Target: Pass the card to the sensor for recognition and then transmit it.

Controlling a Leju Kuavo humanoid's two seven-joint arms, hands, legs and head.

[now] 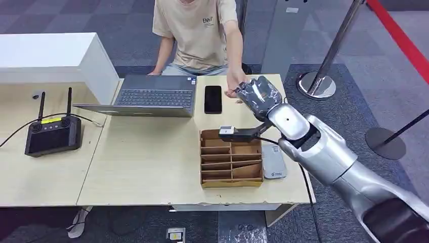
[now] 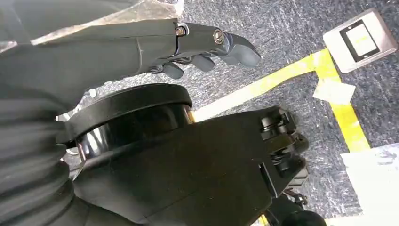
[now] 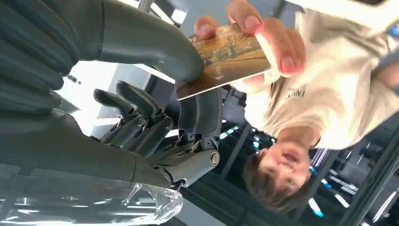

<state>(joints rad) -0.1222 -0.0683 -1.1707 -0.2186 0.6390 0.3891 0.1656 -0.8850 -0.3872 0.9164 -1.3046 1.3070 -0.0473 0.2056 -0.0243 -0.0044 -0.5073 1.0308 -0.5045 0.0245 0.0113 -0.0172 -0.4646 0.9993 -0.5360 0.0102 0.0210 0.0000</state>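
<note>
My right hand (image 1: 259, 93) is raised over the table's far right edge, right beside a person's hand (image 1: 235, 90). In the right wrist view a brown picture card (image 3: 226, 59) sits between my thumb (image 3: 155, 47) and a finger, while the person's fingers (image 3: 263, 37) grip its other end. A small camera on a dark arm juts from my right wrist above the far rim of the cardboard organiser (image 1: 231, 183). A flat grey reader pad (image 1: 273, 161) lies to that box's right. My left hand (image 2: 207, 47) hangs over the floor, holding nothing.
The person sits behind the table in a beige shirt (image 1: 195, 30). An open laptop (image 1: 152, 96) and a black phone (image 1: 213, 99) lie at the far side. A black controller (image 1: 52, 134) with antennas is at the left. Stanchion bases (image 1: 316, 85) stand on the right.
</note>
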